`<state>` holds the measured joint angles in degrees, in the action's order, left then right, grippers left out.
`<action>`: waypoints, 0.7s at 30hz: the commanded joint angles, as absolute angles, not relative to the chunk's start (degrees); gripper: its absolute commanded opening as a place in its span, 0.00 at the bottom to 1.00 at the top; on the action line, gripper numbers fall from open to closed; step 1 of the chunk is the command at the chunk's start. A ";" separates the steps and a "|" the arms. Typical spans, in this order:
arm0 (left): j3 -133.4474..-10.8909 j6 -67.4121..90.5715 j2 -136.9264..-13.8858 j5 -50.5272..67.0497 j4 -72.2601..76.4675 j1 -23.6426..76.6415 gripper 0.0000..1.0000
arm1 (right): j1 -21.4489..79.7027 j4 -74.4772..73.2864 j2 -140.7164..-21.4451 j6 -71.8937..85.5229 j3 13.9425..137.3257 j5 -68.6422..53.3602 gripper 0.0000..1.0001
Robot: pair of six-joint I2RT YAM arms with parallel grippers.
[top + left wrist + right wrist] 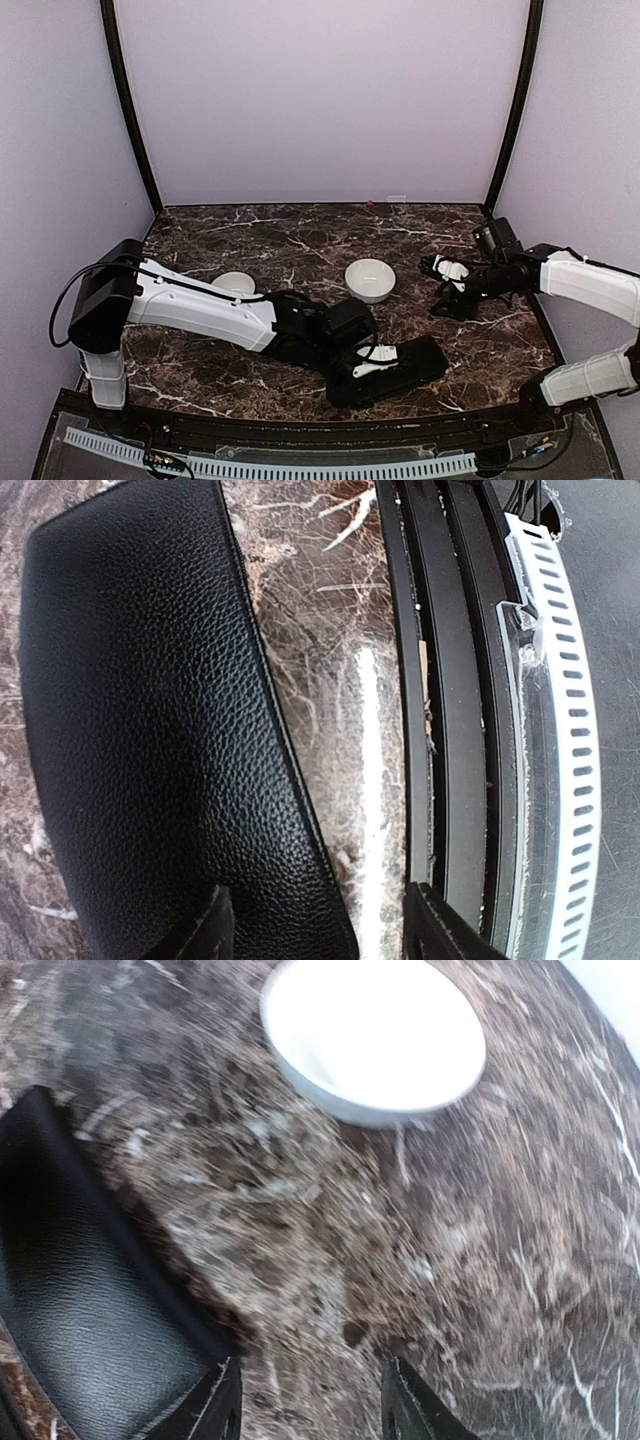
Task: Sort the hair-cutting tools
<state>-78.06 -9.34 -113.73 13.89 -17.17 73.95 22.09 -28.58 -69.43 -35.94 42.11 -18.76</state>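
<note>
No hair-cutting tools show in any view. A flat black leather-grain case (400,368) lies shut near the table's front edge. My left gripper (378,362) hangs low over it. In the left wrist view that gripper (325,930) is open, one finger (210,927) over the case (140,740) and the other over the marble by the front rail, with nothing between them. My right gripper (440,288) hovers at the right. It (315,1405) is open over bare marble, with the case's end (70,1300) at its left.
Two white bowls stand mid-table, one at the left (233,283) behind my left arm and one at the centre (369,280), the latter also in the right wrist view (375,1035). A black rail and white slotted strip (570,780) run along the front edge.
</note>
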 commanded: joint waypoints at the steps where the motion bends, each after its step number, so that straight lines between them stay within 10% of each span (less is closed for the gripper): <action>1: -74.72 -7.31 -106.47 7.55 -16.53 74.57 0.59 | 26.17 -31.60 -65.62 -37.91 43.64 -25.50 0.46; 12: -49.93 -0.57 -86.89 -11.47 0.24 70.96 0.94 | 46.29 -33.60 -67.33 -42.27 41.97 -12.91 0.42; 21: -46.96 1.30 -91.19 -3.95 3.67 68.16 0.76 | 56.43 -31.93 -71.97 -42.20 38.59 -8.12 0.38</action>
<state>-48.29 -0.38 -90.83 -7.20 0.25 69.23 53.95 -33.45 -71.09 -42.00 40.91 -11.62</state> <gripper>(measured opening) 0.807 0.381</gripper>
